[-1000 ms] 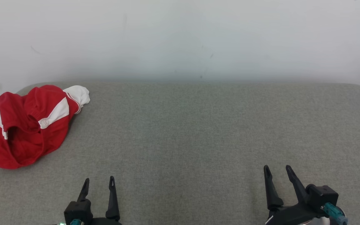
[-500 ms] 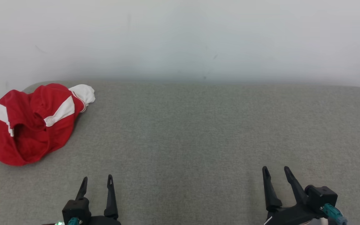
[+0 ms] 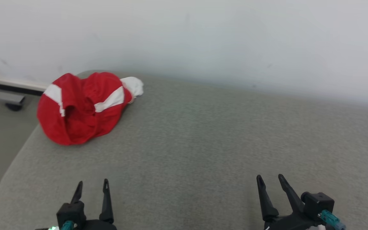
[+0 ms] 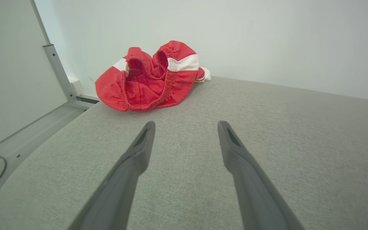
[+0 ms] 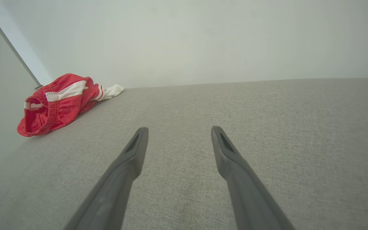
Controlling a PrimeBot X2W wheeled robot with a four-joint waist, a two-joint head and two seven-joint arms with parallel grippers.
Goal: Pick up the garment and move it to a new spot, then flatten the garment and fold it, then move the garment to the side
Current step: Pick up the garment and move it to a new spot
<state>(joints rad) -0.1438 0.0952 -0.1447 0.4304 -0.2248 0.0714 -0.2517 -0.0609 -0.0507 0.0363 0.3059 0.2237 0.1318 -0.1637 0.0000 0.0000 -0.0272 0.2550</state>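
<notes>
Toward the far left of the bench the head has turned, bringing the red garment nearer centre; left tool and right tool gape empty, pickup unstarted.

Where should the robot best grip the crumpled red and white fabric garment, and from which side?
Probably the gathered red elastic waistband, which stands up as a ridge facing the robot on the crumpled red and white fabric garment. Come from the near side, slightly above, with the open left gripper, which is the nearer one.
</notes>
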